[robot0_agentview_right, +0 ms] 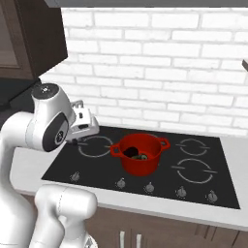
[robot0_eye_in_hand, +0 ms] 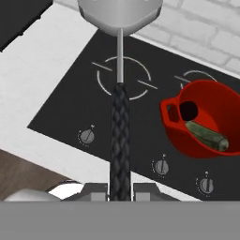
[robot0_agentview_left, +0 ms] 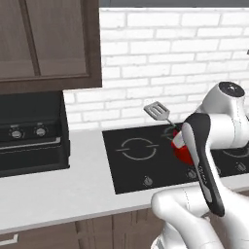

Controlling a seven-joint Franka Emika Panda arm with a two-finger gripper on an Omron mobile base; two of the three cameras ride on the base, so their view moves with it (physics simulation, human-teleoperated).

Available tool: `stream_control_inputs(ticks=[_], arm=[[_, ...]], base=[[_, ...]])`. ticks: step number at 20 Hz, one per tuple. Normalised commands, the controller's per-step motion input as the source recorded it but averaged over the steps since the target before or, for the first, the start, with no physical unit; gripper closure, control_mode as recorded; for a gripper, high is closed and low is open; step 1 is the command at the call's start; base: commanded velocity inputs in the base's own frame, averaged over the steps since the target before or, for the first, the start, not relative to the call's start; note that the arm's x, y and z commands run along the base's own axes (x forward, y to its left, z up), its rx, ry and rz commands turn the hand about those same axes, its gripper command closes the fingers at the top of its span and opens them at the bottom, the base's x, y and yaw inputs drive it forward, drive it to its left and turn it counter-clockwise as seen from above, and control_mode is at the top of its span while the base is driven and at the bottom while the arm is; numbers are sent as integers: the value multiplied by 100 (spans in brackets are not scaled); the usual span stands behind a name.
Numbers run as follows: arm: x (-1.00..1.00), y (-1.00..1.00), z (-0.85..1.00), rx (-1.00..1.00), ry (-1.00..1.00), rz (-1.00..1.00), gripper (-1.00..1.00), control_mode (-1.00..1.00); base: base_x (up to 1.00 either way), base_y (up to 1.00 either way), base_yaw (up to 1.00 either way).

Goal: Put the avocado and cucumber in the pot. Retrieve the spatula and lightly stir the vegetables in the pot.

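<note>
1. Gripper point(robot0_eye_in_hand: 120, 193): fingers pressed against the black handle of the spatula point(robot0_eye_in_hand: 120, 122), clamping it.
2. Spatula: held in the air above the cooktop point(robot0_eye_in_hand: 70, 108), head pointing away from the hand, left of the pot point(robot0_eye_in_hand: 206, 117).
3. Pot: contains the avocado point(robot0_eye_in_hand: 188, 110) and the cucumber point(robot0_eye_in_hand: 207, 136), touching each other.

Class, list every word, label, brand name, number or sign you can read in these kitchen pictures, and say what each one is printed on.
No readable text: none.
The knobs on the stovetop carry only small tick marks, too small to read.
The microwave dials show no legible markings.
The pot, the spatula and the gripper bear no print.
</note>
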Motion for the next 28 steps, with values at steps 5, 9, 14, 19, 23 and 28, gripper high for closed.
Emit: stream_control_inputs(ticks=[5,9,14,19,23,28], arm=[[54,-96,0,-6,18,5,100,-100],[87,-100,-7,-11,15,2,100,-100],[100,-100,-13,-17,21,0,100,-100],[36,-22,-1,-5,10,1,100,-100],[2,-8,0,0,0,0,100,-100],[27,-43,0,-6,0,-3,100,-100]], base=[[0,0,0],[0,0,0],[0,0,0],[0,0,0],[0,0,0],[0,0,0]])
